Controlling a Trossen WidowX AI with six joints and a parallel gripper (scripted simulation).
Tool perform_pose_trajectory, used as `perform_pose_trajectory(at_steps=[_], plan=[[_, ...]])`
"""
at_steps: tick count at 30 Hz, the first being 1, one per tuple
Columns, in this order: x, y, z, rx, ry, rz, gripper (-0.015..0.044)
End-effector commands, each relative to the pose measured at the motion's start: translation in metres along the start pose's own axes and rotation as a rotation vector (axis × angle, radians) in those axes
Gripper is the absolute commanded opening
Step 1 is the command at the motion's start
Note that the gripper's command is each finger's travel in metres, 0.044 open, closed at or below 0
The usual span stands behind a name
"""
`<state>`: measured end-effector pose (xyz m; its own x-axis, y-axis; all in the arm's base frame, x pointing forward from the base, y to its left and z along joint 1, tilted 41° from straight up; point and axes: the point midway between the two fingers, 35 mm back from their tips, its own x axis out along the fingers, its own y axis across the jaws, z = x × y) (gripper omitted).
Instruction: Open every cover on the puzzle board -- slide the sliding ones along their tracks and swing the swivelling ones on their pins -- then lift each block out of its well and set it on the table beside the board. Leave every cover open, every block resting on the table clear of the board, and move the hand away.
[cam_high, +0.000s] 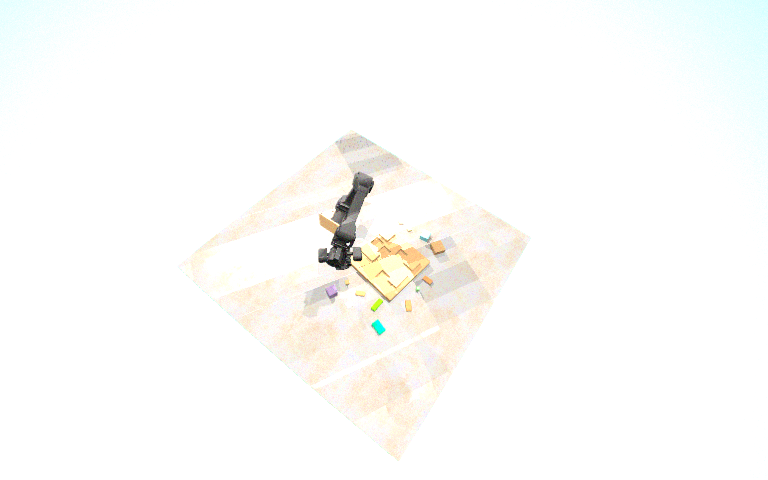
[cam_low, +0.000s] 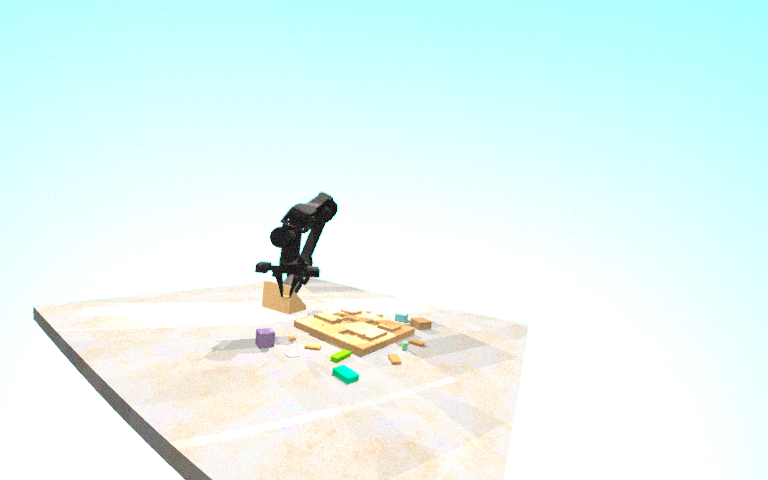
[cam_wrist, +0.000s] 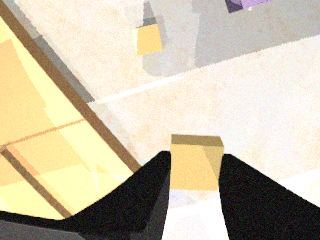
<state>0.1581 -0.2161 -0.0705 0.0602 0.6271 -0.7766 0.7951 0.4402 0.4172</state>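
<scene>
One pale yellow block (cam_low: 286, 293) (cam_wrist: 194, 167) is clamped between the jaws (cam_high: 339, 264) (cam_low: 287, 295), which grip it by two opposite sides, leaving its underside free so it can probably be set down flat; it hangs over the counter (cam_high: 362, 362) (cam_low: 317, 430) (cam_wrist: 125, 90), just beyond the edge of the puzzle board (cam_high: 389, 295) (cam_low: 360, 349) (cam_wrist: 107, 142). Several small pieces lie around the board, spread out, it seems, so that each can rest by itself without touching a neighbour. The raised covers on the board look drawn aside, though from here I cannot tell whether every well is open or empty. As for edges, the counter's rim runs well apart from the block, so falling off looks unlikely; the nearer limits are the board's side and a small yellow cube (cam_high: 347, 282) (cam_low: 291, 337) (cam_wrist: 149, 39), with a purple cube (cam_high: 331, 290) (cam_low: 265, 337) (cam_wrist: 255, 3) farther out. The bare stretch between board and cubes seems roomy enough for lowering, provided the jaws have space to part without nudging the board
</scene>
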Motion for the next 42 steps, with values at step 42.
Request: perform_pose_trajectory(at_steps=[42], plan=[[0.071, -0.008, 0.000, -0.005, 0.014, 0.004, 0.0080]])
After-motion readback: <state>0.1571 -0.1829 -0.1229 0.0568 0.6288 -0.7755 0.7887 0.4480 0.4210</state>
